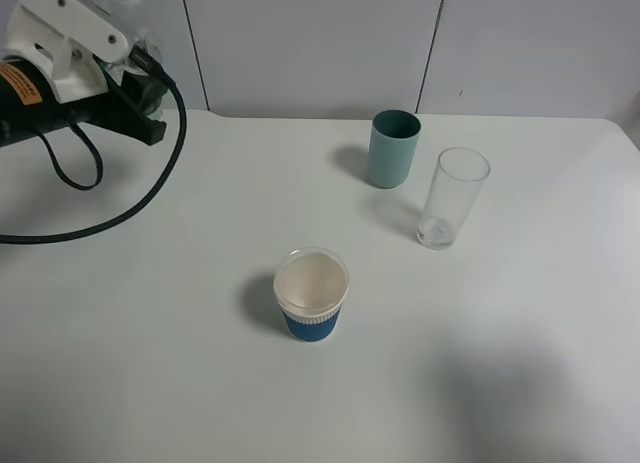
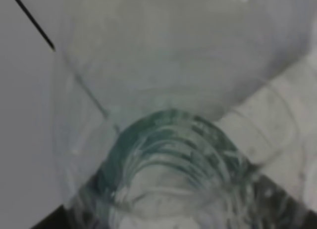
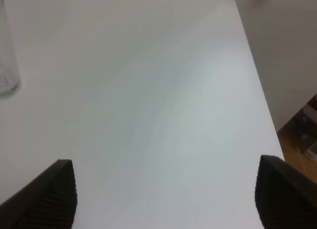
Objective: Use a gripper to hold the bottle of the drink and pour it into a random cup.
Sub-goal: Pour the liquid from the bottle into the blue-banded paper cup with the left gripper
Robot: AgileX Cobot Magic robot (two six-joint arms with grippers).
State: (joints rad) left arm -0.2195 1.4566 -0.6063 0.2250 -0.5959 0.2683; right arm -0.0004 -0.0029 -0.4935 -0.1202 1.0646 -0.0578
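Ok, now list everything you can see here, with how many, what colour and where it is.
cup: one, white with a blue sleeve, front middle of the table.
tumbler: one, teal, toward the back, right of centre.
glass: one, clear, tall, right of the tumbler, apart from it.
table: one, white, under all three.
bottle of the drink: one, clear with a green band, held at the back left.
cable: one, black, looping from the left arm.
left gripper: one, black jaws, shut on the bottle.
right gripper: one, black fingertips, open, above the table's right side.
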